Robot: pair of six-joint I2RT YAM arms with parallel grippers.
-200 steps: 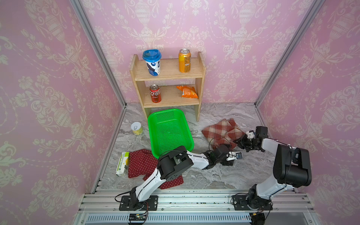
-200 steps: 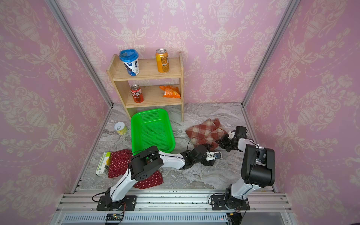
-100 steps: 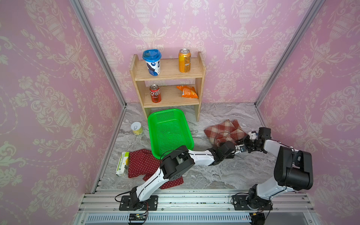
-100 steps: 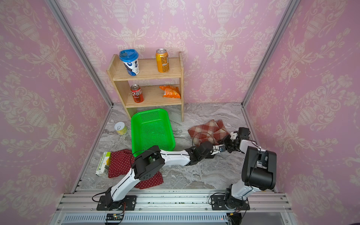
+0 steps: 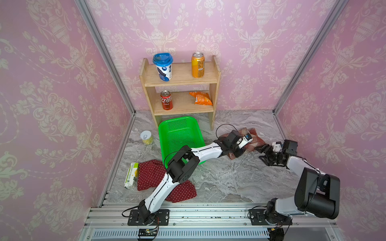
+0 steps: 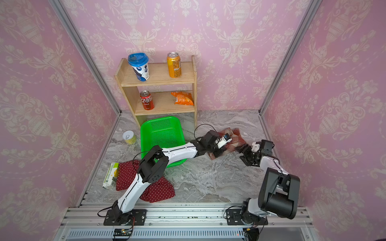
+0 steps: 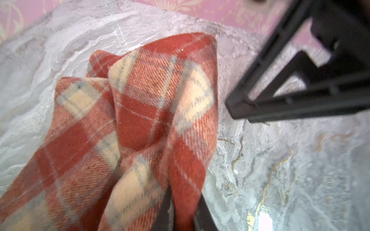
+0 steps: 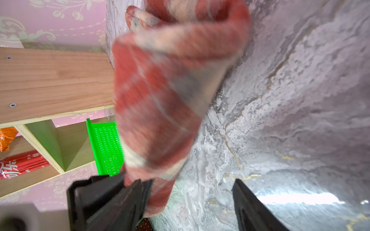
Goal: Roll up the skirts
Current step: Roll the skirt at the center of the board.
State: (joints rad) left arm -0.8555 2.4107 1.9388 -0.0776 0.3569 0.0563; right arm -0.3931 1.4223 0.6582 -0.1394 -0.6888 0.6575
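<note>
- Two skirts, neither rolled through; plaid skirt lies bunched on the table, between green basket and right claw; dotted skirt spread flat near the front edge, touching a carton
- Grip: left claw clamped on a plaid fold, holding it up from the heap
- The right claw stands wide; cloth brushes one finger, nothing gripped
- Step, by my reading: mid-roll on the plaid one, a regrip due
- Next move calls for the right claw to close on the loose edge beside the left's pinch, lest the fold spring open
- Writing: red can on the wooden shelf bears white Chinese script; orange can, blue-lidded cup and carton print too small to read
</note>
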